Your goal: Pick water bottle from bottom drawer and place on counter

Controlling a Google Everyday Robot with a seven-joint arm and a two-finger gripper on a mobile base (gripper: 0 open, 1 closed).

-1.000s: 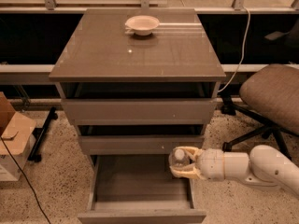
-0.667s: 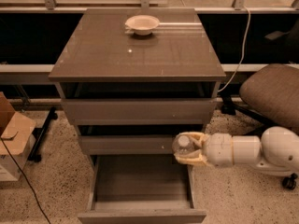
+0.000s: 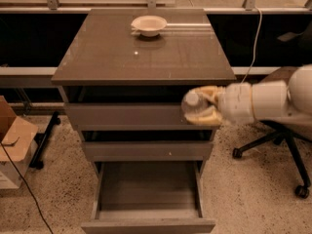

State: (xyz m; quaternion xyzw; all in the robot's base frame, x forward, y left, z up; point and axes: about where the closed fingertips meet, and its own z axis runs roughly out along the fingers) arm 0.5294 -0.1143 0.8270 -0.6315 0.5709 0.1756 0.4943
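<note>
My gripper (image 3: 201, 106) comes in from the right on a white arm and is shut on the water bottle (image 3: 191, 104), a small clear bottle with a white cap. It holds the bottle in the air in front of the top drawer, just below the counter's front edge and near its right end. The counter (image 3: 141, 57) is the glossy grey-brown top of the cabinet. The bottom drawer (image 3: 148, 213) is pulled open below and looks empty inside.
A shallow cream bowl (image 3: 148, 25) sits at the back of the counter. An office chair (image 3: 287, 130) stands to the right behind my arm. A cardboard box (image 3: 12, 140) and a black cable lie on the floor at the left.
My gripper has risen with the water bottle, from the level of the middle drawer beside the open bottom drawer up to the top drawer's front, just under the counter edge.
</note>
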